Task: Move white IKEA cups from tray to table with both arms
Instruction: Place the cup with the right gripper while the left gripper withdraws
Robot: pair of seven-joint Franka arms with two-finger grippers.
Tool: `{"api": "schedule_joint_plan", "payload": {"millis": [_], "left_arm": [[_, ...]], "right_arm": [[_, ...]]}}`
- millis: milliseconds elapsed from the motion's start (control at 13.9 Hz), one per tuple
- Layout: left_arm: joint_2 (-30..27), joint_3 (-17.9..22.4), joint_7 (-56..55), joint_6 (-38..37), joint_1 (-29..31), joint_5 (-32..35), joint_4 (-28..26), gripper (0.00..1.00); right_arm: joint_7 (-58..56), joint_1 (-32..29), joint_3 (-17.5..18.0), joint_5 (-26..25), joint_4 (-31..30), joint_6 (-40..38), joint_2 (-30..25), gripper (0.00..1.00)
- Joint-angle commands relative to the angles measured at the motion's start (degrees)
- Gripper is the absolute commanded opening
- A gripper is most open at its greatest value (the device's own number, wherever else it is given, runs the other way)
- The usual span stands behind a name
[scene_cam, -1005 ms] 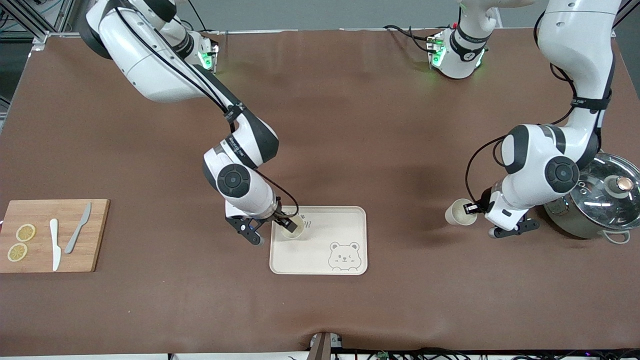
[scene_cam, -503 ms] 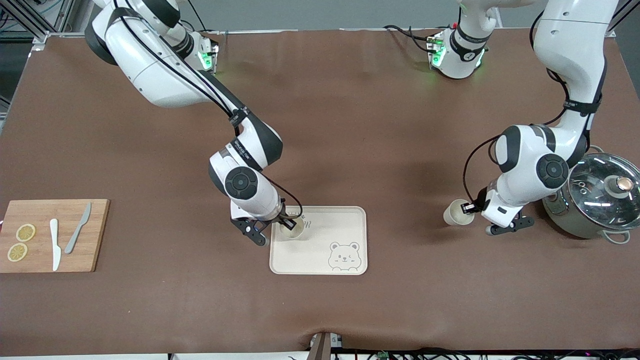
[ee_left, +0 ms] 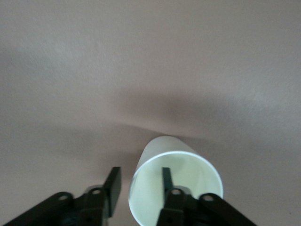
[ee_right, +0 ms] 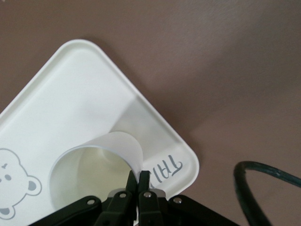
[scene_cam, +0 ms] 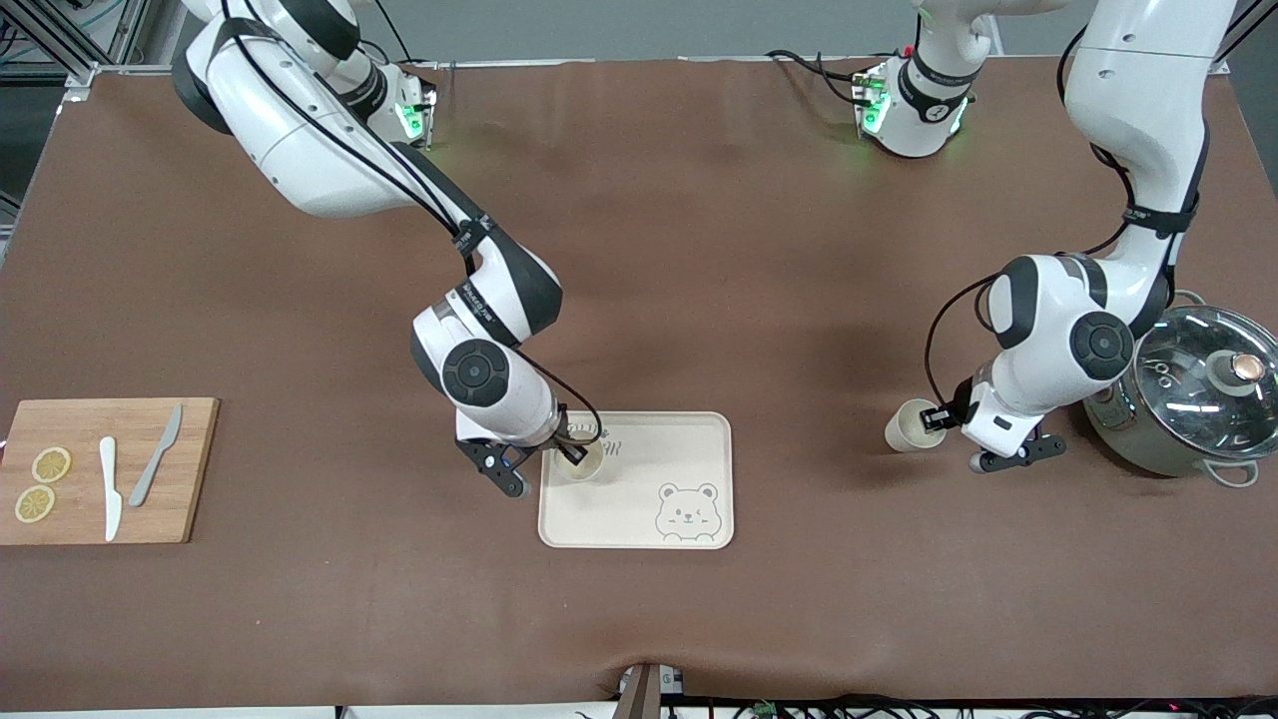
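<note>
One white cup is on the cream bear-printed tray, at its corner toward the right arm's end, beside the grey lettering. My right gripper is shut on this cup's rim wall. In the right wrist view the fingers pinch the wall of the cup over the tray. The second white cup is on the brown table between the tray and the pot. My left gripper is open at its rim. In the left wrist view one finger is inside the cup and one outside.
A steel pot with a glass lid stands close beside the left arm's wrist, at that end of the table. A wooden cutting board with lemon slices and two knives lies at the right arm's end. A cable hangs by the right gripper.
The left arm has come down a little. The right arm's wrist has shifted slightly, with its cup staying at the tray corner.
</note>
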Motion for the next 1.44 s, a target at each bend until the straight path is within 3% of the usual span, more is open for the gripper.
{"api": "schedule_joint_plan", "payload": {"millis": [0,215,503,718,933,1077,1364], "left_arm": [[-3.83,-0.4,1.54,-0.44,1.4,1.42,-0.4,1.0],[-6.13,-0.23,6.01,-6.13,2.27,1.42,3.44,1.0],[-5.96,-0.4,6.73,-22.56,2.46,1.42,16.88,1.0],[-6.39,-0.4,6.82,-30.14,2.63,1.42,22.26,1.0],[-9.9,-0.49,6.82,-36.1,2.63,1.42,24.81,1.0],[-10.78,-0.49,6.82,-41.03,2.54,1.51,27.09,1.0],[-14.3,0.21,6.82,-43.5,2.81,1.51,27.9,1.0]], "right_arm": [[-0.9,-2.24,2.52,-1.41,3.66,-7.83,-0.71,0.0],[-6.53,-4.34,2.26,0.51,2.27,-11.73,-4.39,0.0],[-20.3,-9.26,0.86,5.08,-9.67,-11.11,-13.34,0.0],[-36.89,-11.55,-6.07,11.84,-21.78,-11.03,-23.88,0.0],[-50.54,-12.0,-12.49,12.3,-32.17,-10.76,-31.55,0.0],[-59.32,-13.57,-15.14,12.3,-35.87,-10.41,-33.93,0.0],[-68.83,-13.4,-20.85,12.3,-41.5,-5.59,-35.08,0.0]]}}
